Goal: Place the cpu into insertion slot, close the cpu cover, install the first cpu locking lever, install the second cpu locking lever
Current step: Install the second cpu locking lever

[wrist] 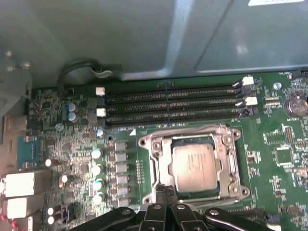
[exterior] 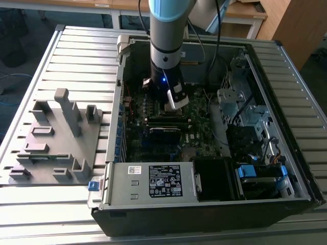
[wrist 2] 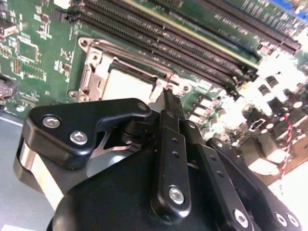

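With the cpu [wrist: 195, 166] already seated in the insertion slot [wrist: 231, 159] and the thin, stiff cpu cover [wrist: 161, 161] seemingly down around it, the pincer [wrist: 166, 192], pinched narrow, hovers at the socket's edge, best pressing only the metal frame.
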You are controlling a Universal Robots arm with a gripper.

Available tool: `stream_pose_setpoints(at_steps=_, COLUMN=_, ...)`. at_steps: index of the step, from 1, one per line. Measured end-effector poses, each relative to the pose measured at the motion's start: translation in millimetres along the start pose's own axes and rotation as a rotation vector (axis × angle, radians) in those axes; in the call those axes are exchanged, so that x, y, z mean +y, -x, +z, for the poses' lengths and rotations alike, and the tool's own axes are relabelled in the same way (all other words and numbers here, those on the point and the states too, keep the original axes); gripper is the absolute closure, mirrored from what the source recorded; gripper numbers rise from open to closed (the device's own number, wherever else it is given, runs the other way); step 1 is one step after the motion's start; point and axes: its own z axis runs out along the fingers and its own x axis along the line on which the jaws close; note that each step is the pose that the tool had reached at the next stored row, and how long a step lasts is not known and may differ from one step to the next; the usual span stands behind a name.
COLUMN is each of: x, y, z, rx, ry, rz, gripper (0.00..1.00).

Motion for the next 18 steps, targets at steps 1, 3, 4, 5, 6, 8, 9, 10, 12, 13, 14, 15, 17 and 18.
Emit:
stream_pose_setpoints(at_steps=1, x=2.0, y=0.0, z=0.4, rx=-0.0003, ry=-0.0034, rz=0.000, gripper=0.90)
stream_pose_setpoints(at_steps=3, x=5.6, y=0.2, z=1.1, rx=-0.0010, ry=-0.0109, rz=0.000, gripper=0.90)
stream_pose_setpoints(at_steps=4, x=9.0, y=0.9, z=1.9, rx=-0.0018, ry=-0.0182, rz=-0.001, gripper=0.90)
stream_pose_setpoints(at_steps=5, x=10.5, y=1.7, z=2.3, rx=-0.0020, ry=-0.0204, rz=-0.001, gripper=0.90)
stream_pose_setpoints(at_steps=6, x=11.9, y=2.6, z=2.7, rx=-0.0022, ry=-0.0225, rz=-0.001, gripper=0.90)
stream_pose_setpoints(at_steps=8, x=14.1, y=5.1, z=3.2, rx=-0.0025, ry=-0.0255, rz=-0.001, gripper=0.90)
stream_pose_setpoints(at_steps=9, x=15.0, y=6.7, z=3.5, rx=-0.0026, ry=-0.0267, rz=-0.001, gripper=0.90)
stream_pose_setpoints(at_steps=10, x=15.9, y=8.4, z=3.7, rx=-0.0028, ry=-0.0279, rz=-0.001, gripper=0.90)
stream_pose_setpoints(at_steps=12, x=17.7, y=11.9, z=4.3, rx=-0.0030, ry=-0.0301, rz=-0.001, gripper=0.90)
stream_pose_setpoints(at_steps=13, x=18.6, y=13.7, z=4.5, rx=-0.0031, ry=-0.0314, rz=-0.001, gripper=0.90)
stream_pose_setpoints(at_steps=14, x=19.6, y=15.5, z=4.7, rx=-0.0033, ry=-0.0329, rz=-0.001, gripper=0.90)
stream_pose_setpoints(at_steps=15, x=20.6, y=17.4, z=5.0, rx=-0.0034, ry=-0.0347, rz=-0.001, gripper=0.90)
stream_pose_setpoints(at_steps=17, x=22.2, y=21.1, z=5.4, rx=-0.0040, ry=-0.0395, rz=-0.001, gripper=0.90)
stream_pose_setpoints(at_steps=18, x=23.0, y=22.7, z=5.5, rx=-0.0042, ry=-0.0424, rz=-0.001, gripper=0.90)
